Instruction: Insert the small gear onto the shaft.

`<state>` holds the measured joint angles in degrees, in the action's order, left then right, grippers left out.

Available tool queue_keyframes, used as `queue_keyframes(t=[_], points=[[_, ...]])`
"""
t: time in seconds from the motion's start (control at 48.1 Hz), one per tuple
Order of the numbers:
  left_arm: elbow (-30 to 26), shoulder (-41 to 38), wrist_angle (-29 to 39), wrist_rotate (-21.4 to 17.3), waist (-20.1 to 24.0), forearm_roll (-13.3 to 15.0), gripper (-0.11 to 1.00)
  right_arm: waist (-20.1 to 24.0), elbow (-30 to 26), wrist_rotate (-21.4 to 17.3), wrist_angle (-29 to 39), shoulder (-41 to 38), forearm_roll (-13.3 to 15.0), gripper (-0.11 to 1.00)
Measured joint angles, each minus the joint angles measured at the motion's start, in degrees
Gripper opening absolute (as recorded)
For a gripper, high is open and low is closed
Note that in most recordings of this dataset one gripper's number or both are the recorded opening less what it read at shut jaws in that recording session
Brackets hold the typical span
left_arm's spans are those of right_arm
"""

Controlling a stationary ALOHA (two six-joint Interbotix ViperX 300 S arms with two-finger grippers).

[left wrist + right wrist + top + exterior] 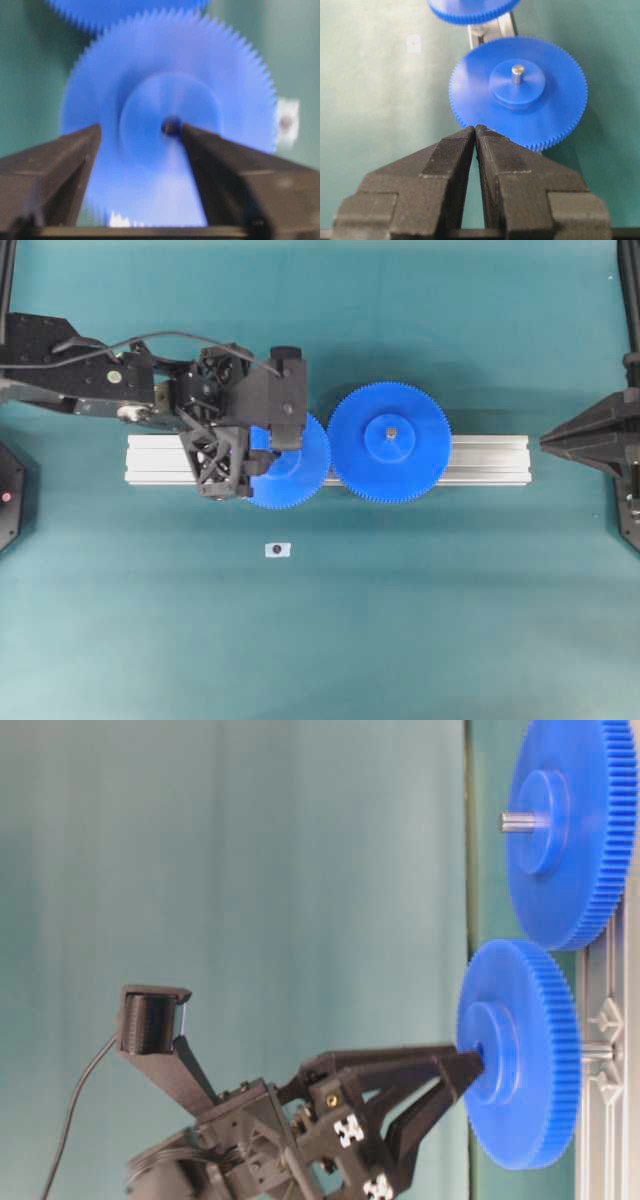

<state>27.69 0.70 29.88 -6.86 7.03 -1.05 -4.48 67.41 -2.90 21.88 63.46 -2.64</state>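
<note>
Small gear [295, 472] over the rail [480, 460], not yet meshed with the large gear [390, 443], shaft [597, 1050] tucked under it, left gripper [455, 1082] spread open, one finger [220, 165] at the hub hole, right gripper [475, 131] clenched, empty, well apart, teal counter [400, 620].

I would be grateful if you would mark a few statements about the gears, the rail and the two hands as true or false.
1. The small gear lies on the green cloth away from the rail. False: it sits over the aluminium rail, beside the larger gear.
2. The left hand has its fingers spread apart. True.
3. The right hand is wide open. False: its fingertips meet.
4. A metal pin stands out of the larger gear's hub. True.
5. The right hand holds the larger gear. False: it holds nothing.
</note>
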Motion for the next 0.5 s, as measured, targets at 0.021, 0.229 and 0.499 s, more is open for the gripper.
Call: queue_keyframes(t=[0.021,0.229,0.499], points=[[-0.2,-0.4,0.0,0.0,0.0,0.0,0.81,0.0,0.0,0.0,0.0,-0.1,0.1,0.21],[-1.0,-1.2,-0.5,-0.4,-0.1,0.0,0.79,0.1,0.3,-2.2,0.0,0.2,0.0,0.21],[-0.8,0.4,1.3,-0.5,0.0,0.0,0.79,0.1,0.4,-2.5,0.0,0.8,0.1,0.21]])
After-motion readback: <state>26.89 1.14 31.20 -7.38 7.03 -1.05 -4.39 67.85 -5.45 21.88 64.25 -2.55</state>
